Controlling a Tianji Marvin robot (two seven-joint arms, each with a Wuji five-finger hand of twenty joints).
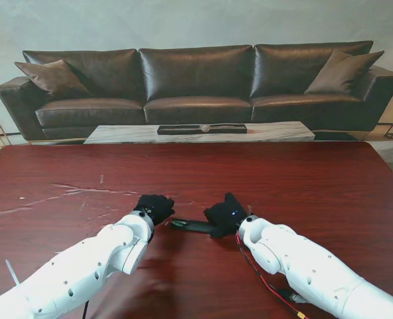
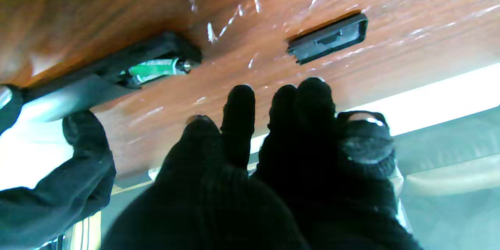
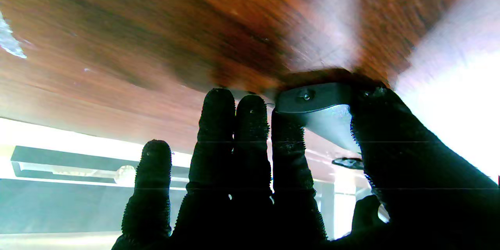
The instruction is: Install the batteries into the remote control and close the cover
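Near the front of the dark red table (image 1: 303, 179), the right hand (image 1: 226, 214) is clamped on one end of the remote control (image 1: 191, 226), thumb on one side and fingers on the other. Its open compartment holds a green battery (image 2: 154, 68). Just left, the left hand (image 1: 154, 207) holds nothing, fingers loosely extended, and the black cover (image 2: 328, 39) lies loose on the table beyond its fingertips.

— What do the arms look like?
— Glossy white shells, rounded segments with small dark screw holes. A red cable (image 1: 263, 278) runs along the right one.
— And the hands?
— The left hand (image 1: 154, 207) and right hand (image 1: 225, 214) each wear a black knitted glove with a nubbly weave.
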